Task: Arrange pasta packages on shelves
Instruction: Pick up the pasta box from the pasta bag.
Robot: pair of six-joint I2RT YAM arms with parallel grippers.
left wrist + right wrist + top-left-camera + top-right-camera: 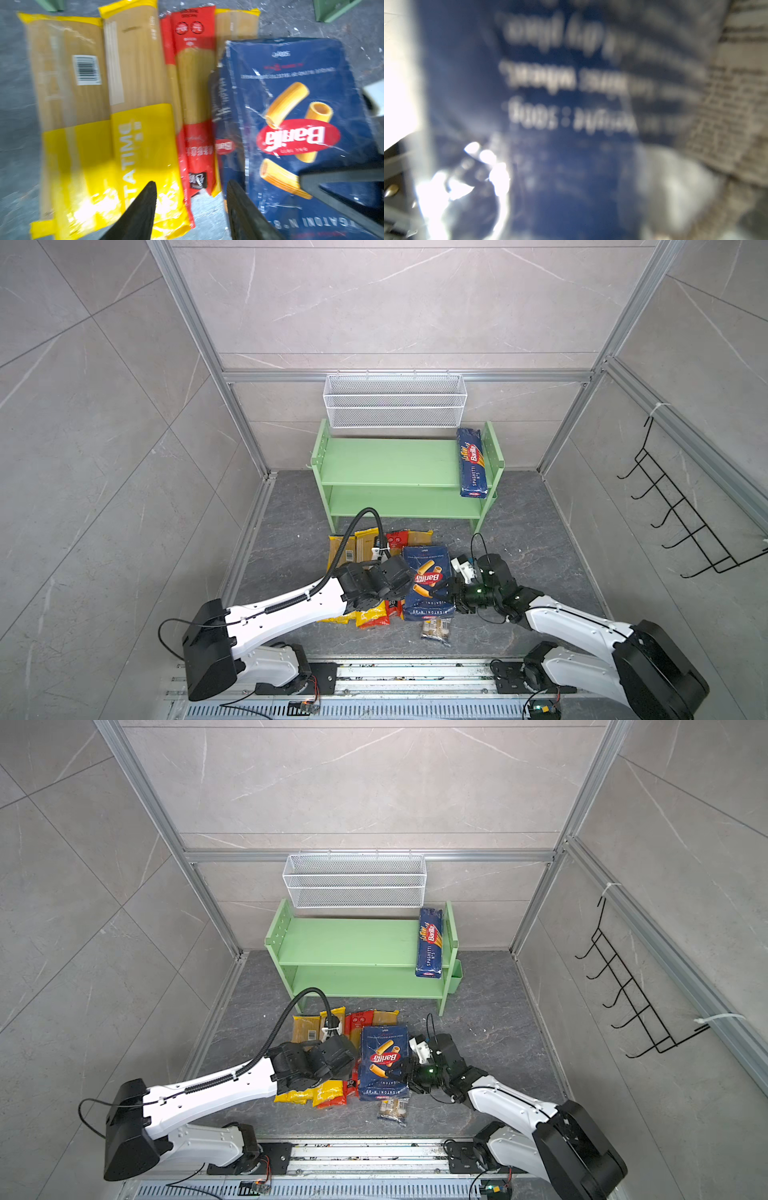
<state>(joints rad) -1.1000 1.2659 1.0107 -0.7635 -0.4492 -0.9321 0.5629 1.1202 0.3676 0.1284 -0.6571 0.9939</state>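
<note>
Both top views show the light green shelves at the back, with a long dark blue Barilla spaghetti pack lying on the top board at its right end. On the floor in front lie yellow spaghetti bags and a red one side by side. A wide blue Barilla rigatoni pack partly covers them. My right gripper is shut on that pack's right edge; the right wrist view is filled with blurred blue pack. My left gripper is open over the bags' near ends, holding nothing.
A small clear bag lies on the floor near the front rail. A white wire mesh basket hangs above the shelves. A black wire hook rack is on the right wall. Aluminium posts frame the cell.
</note>
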